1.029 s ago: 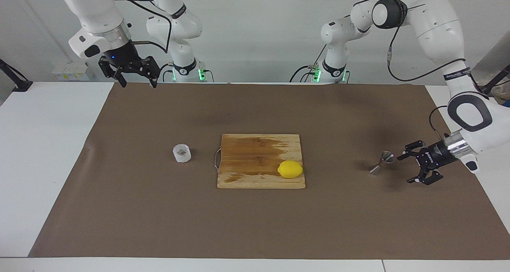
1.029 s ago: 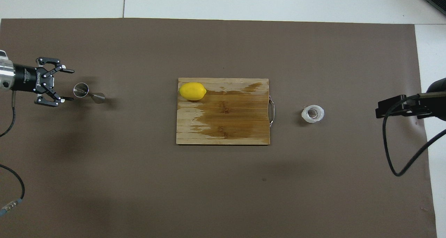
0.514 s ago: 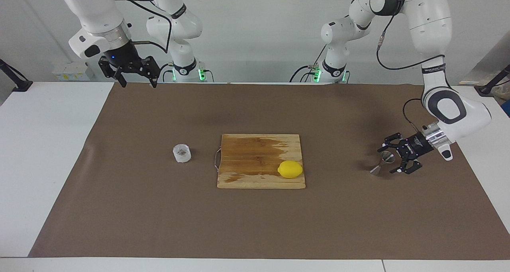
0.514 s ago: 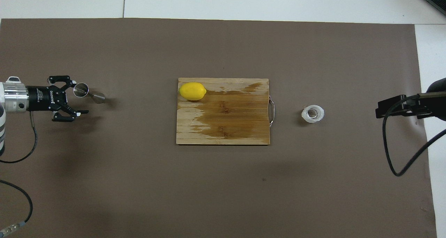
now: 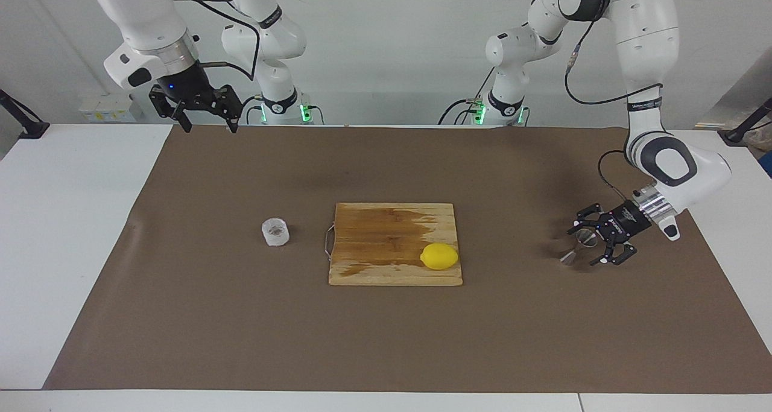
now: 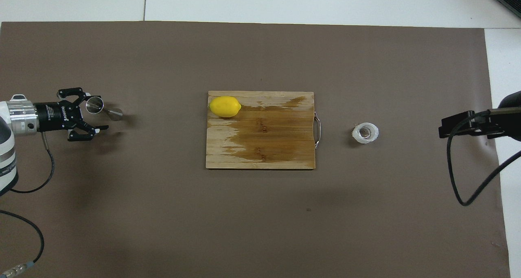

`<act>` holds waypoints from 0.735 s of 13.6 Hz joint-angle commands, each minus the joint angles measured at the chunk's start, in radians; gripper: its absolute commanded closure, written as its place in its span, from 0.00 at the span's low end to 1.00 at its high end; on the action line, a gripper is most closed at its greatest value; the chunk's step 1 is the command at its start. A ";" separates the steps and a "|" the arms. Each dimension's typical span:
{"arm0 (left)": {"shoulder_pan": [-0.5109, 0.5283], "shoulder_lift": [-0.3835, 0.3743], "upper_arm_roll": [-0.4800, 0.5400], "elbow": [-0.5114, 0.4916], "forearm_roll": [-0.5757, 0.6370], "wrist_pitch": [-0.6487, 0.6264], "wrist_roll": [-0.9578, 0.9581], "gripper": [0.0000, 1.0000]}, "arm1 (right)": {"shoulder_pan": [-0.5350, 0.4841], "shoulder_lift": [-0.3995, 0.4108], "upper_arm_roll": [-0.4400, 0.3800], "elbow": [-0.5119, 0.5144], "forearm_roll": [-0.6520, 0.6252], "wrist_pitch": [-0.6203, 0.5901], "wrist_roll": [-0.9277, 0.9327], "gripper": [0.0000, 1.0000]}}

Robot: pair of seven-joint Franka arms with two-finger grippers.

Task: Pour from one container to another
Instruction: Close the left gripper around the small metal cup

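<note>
the left gripper [image 5: 588, 243] stands open around the jigger [image 5: 580, 244] near the left arm's table edge. the right gripper [image 5: 207, 122], open too, waits over the corner by its base, the cup [image 5: 275, 231] apart from it

One camera gives you a high look across the table, facing the two robots at the top. The other hangs above the robots' end and looks steeply down and forward. Both stand well back. They are half a turn apart, and both show you the brown mat [image 5: 386, 339] [image 6: 260, 229] with the cutting board [image 5: 386, 231] [image 6: 268, 147] in the middle.
</note>
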 commanded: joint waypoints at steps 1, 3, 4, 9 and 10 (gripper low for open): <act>-0.027 -0.040 0.006 -0.055 -0.050 0.039 0.018 0.00 | -0.013 -0.005 0.008 0.001 0.019 -0.003 0.019 0.00; -0.027 -0.040 0.006 -0.055 -0.060 0.039 0.018 0.08 | -0.013 -0.005 0.008 0.001 0.019 -0.003 0.019 0.00; -0.027 -0.040 0.006 -0.055 -0.067 0.040 0.019 0.22 | -0.013 -0.005 0.008 0.001 0.019 -0.003 0.019 0.00; -0.024 -0.040 0.006 -0.055 -0.099 0.042 0.018 1.00 | -0.013 -0.005 0.008 0.001 0.019 -0.003 0.019 0.00; -0.019 -0.040 0.006 -0.055 -0.103 0.042 0.018 1.00 | -0.013 -0.005 0.008 0.001 0.019 -0.003 0.019 0.00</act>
